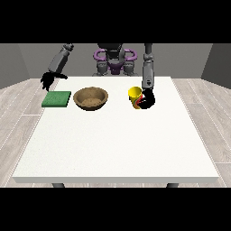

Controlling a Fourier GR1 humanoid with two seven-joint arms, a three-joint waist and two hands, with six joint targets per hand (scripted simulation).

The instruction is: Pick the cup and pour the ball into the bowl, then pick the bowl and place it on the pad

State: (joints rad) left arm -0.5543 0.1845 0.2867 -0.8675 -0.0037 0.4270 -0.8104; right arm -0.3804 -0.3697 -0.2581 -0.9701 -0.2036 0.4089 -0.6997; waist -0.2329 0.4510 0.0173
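White is the large table [117,144], and the robot [113,58] stands behind it, at the far edge, with both arms reaching toward the camera. On the far part of the table three things lie in a row. At the view's left there is a green pad [57,99], flat and square, close to the left edge of the table. Just beside it, toward the middle, stands a brown bowl [91,98] with its opening upward; the bowl and the pad are near each other but they do not touch. To the right of the bowl, with a clear gap between them, stands a yellow cup [134,95], upright or perhaps a little tilted; its opening shows at the top. The ball is not visible from this view, so it cannot be told if it is inside the cup.

The hand at the view's right [147,101] is against the right side of the cup, and its black fingers seem to curl around the lower part of the cup, so it has hold of it. A small red spot shows between the hand and the cup.

The hand at the view's left [48,80] hangs above the far left corner of the table, just behind the pad, and it holds nothing. How its fingers lie cannot be told
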